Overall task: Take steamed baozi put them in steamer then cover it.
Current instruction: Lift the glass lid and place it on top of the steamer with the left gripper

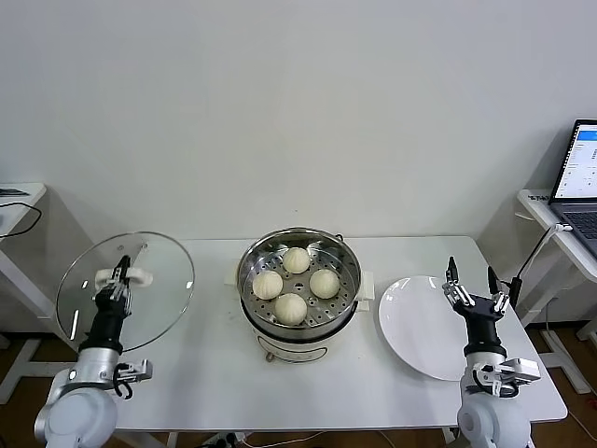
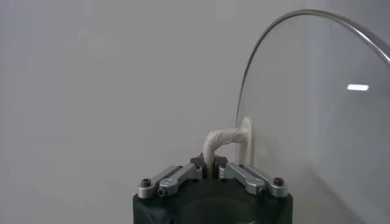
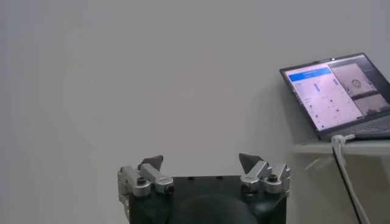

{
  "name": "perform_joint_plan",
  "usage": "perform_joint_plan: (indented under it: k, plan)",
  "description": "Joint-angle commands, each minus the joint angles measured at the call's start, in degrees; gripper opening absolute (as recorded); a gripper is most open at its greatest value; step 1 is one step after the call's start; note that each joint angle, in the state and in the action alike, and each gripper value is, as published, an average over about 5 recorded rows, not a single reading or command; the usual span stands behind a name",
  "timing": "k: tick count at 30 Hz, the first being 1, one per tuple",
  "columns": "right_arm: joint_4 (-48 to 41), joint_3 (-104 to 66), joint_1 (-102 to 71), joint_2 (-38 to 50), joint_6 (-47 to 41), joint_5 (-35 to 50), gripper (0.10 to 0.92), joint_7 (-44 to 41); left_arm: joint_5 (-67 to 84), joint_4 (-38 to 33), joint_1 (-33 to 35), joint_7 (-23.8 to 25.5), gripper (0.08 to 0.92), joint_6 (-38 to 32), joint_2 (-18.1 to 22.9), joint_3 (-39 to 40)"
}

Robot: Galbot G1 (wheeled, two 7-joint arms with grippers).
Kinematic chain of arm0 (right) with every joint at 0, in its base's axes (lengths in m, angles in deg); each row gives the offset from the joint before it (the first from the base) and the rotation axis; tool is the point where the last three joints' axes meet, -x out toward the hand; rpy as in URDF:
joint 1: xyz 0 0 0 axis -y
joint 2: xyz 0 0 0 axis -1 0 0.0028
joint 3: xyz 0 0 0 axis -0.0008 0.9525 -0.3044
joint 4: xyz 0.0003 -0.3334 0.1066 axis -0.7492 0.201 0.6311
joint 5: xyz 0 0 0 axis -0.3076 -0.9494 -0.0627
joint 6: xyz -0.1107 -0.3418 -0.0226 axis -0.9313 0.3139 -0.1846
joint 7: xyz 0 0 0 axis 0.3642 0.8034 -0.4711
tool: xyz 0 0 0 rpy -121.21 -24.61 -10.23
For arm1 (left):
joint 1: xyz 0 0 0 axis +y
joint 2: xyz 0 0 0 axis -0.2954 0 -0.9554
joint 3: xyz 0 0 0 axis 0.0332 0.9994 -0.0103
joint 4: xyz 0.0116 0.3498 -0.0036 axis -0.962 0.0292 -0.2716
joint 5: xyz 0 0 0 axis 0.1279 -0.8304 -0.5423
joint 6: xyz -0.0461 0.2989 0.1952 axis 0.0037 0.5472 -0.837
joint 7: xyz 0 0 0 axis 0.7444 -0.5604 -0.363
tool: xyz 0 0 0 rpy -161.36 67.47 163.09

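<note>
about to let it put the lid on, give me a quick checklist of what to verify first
1. All four baozi inside the steamer: ok.
2. Left gripper shut on the cover, gripping its white handle: ok.
3. Cover lifted off the table, held tilted at the robot's left: ok.
4. Path from cover to steamer free of other things: ok.
5. Right gripper open, holding nothing, over the plate, away from the steamer: ok.
6. Buns sit low enough for the cover to seat: cannot tell.
</note>
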Motion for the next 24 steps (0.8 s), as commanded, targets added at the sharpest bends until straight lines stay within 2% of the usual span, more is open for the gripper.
perform_joint_plan:
  k: [1,12,24]
  plan:
    - [-0.03,-0.37,-0.19,-0.31,0.23,-0.16,0.823,-0.05,4.91,-15.38,-5.94,17.44,0.195,21.46,-7.24,20.93]
    - [0.18,-1.32,-1.33,-1.93,0.42,-1.88,0.823,0.11,-4.81,-4.49,-21.30,21.74,0.195,26.55,-2.79,39.52]
    - [0.41,-2.07,-2.17,-2.98,0.46,-3.69,0.823,0.40,-11.14,5.25,-29.97,22.25,0.195,30.56,7.29,47.87]
